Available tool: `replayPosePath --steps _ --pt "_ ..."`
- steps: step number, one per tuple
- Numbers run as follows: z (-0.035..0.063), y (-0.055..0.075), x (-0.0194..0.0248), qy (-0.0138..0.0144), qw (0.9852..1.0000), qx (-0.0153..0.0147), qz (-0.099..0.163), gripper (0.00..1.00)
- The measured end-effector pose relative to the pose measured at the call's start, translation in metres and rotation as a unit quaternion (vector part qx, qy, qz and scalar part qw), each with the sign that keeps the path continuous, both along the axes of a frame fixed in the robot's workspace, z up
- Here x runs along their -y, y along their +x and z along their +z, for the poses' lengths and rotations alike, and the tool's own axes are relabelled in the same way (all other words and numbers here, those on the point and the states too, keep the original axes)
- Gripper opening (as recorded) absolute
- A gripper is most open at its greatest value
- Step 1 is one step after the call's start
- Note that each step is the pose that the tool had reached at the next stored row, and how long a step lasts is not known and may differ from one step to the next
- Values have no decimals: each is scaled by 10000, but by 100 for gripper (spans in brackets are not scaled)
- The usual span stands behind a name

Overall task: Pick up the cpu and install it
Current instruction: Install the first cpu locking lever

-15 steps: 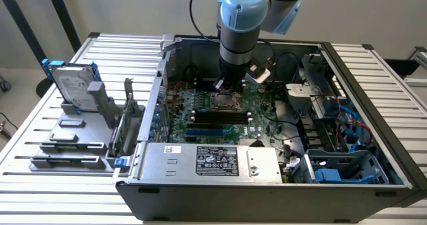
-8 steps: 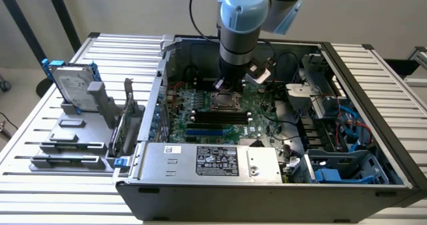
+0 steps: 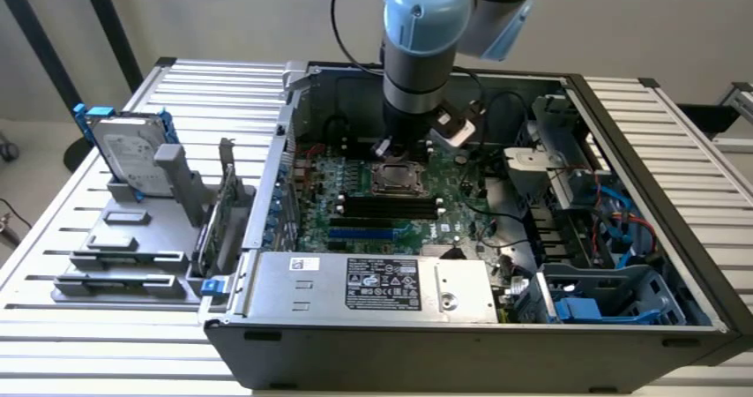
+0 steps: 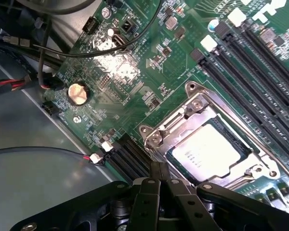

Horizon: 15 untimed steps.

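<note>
Cpu (image 4: 209,151) sits flat in socket frame (image 4: 207,144), mid motherboard (image 3: 389,194). Gripper (image 4: 159,175) just beside it, jaws pressed together, holding nothing. You check chip lies level, no tilt.

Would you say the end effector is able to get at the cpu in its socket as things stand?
Probably yes: the end effector hangs just above the cpu, whose metal top lies uncovered within the socket frame, with no cable across it.

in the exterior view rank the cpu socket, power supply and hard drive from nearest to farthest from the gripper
1. cpu socket, on the motherboard just under the gripper.
2. power supply, along the case's near edge.
3. hard drive, outside the case at the exterior view's left.
</note>
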<state>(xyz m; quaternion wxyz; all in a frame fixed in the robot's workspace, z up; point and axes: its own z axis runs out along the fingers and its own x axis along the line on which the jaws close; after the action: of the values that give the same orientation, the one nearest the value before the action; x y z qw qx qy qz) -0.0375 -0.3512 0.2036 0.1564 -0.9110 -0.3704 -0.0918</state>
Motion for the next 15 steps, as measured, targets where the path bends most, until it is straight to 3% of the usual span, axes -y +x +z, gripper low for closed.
replayPosePath --steps 15 --pt "231 -245 211 27 10000 -11 -1 11"
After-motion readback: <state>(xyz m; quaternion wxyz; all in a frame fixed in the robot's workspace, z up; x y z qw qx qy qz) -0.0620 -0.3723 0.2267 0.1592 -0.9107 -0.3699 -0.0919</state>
